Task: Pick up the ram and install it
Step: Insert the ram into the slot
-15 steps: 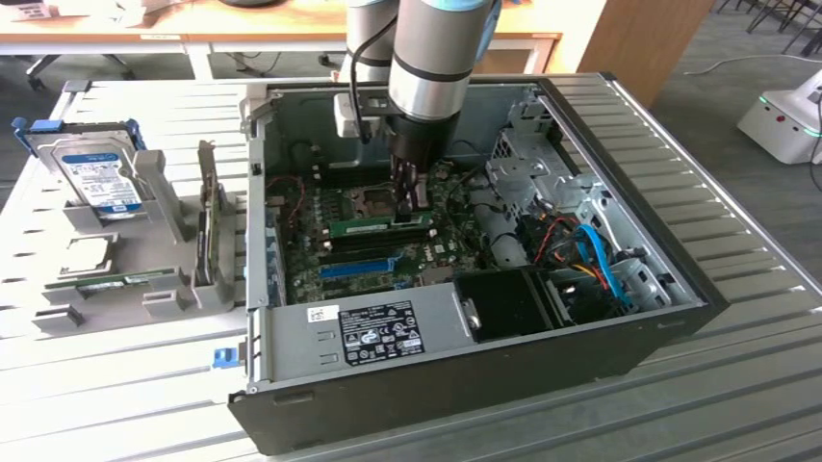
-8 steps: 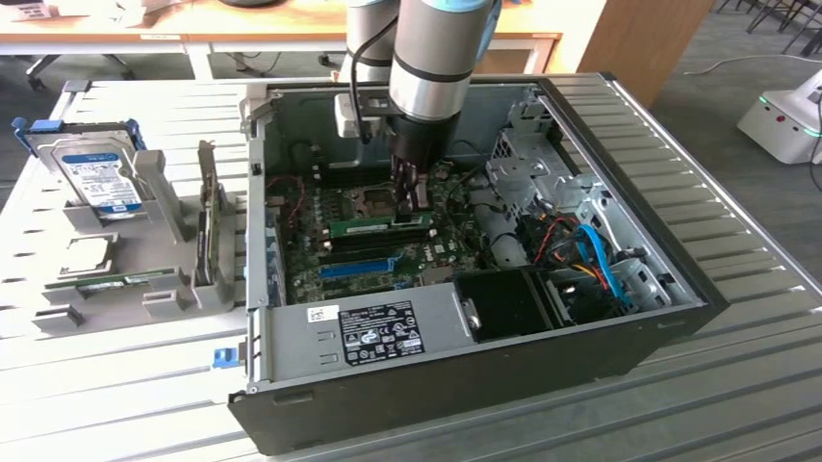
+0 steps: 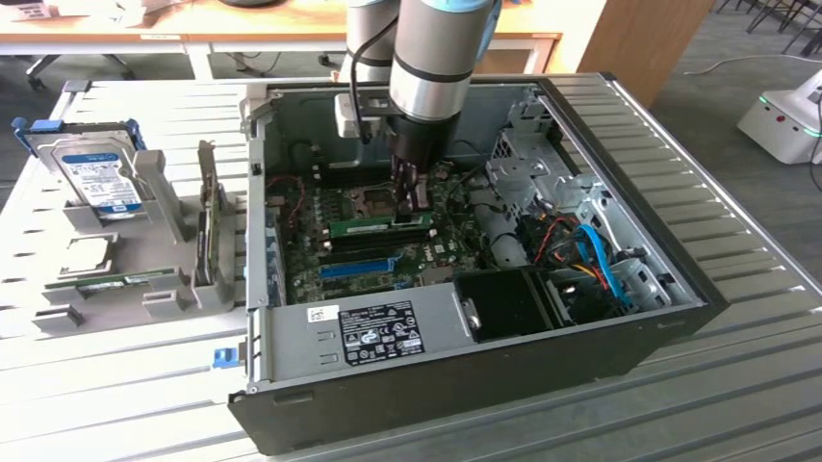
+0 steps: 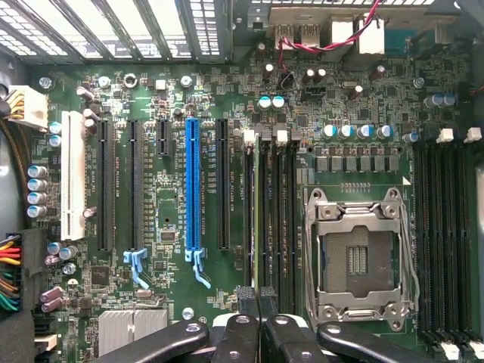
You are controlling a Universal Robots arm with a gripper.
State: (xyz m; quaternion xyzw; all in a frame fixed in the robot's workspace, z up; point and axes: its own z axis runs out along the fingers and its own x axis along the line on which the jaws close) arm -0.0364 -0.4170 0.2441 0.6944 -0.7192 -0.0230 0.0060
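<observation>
Gripper [image 4: 257,302] close under the wrist camera: jaws closed tight, fingertips together over the bank of black memory slots [image 4: 281,227]. The ram [image 3: 366,228] stands on edge in one of those slots, between the blue expansion slot [image 4: 193,189] and the CPU socket [image 4: 359,257]. The fingertips sit at the stick's end toward the exterior view's right. You cannot tell whether they pinch its top edge or only bear on it. Judgement: you are in the install step, with the stick in the slot and seating not confirmed. The next move calls for straight-down pressure, the stick kept upright and the white latches [image 4: 281,137] free to close. A sideways load could tilt it. The arm [image 3: 437,58] comes down near vertical into the open case [image 3: 668,318], wrist square to the board. Well apart, toward the exterior view's left, a second stick [image 3: 125,281] lies in the parts tray [image 3: 167,241].
</observation>
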